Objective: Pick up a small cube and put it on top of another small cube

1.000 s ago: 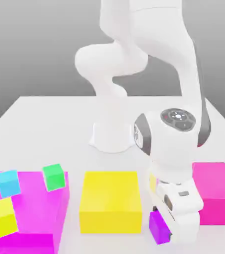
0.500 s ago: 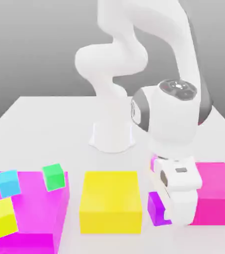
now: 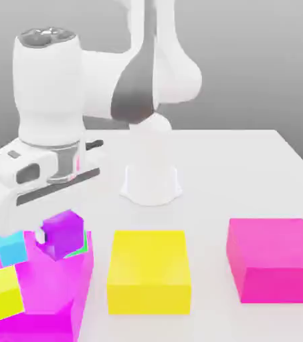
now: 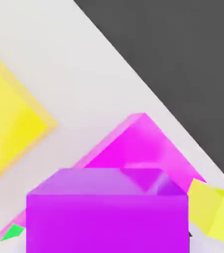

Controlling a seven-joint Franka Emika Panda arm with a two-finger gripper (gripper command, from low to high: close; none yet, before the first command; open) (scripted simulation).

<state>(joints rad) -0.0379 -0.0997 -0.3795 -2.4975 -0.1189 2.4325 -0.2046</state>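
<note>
Exterior view has your gripper (image 3: 59, 235) clamped tight on the purple cube (image 3: 63, 232), just above the mostly hidden green cube (image 3: 81, 246) on the magenta block (image 3: 53, 284); release off-centre and you risk it toppling.

The small cube (image 3: 61, 233) hangs over, perhaps touching, another cube (image 3: 81, 246) atop a block (image 3: 47, 287).

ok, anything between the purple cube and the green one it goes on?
Nothing visible. The tool holds the purple cube just over the green cube; the cyan cube sits off to the side.
</note>
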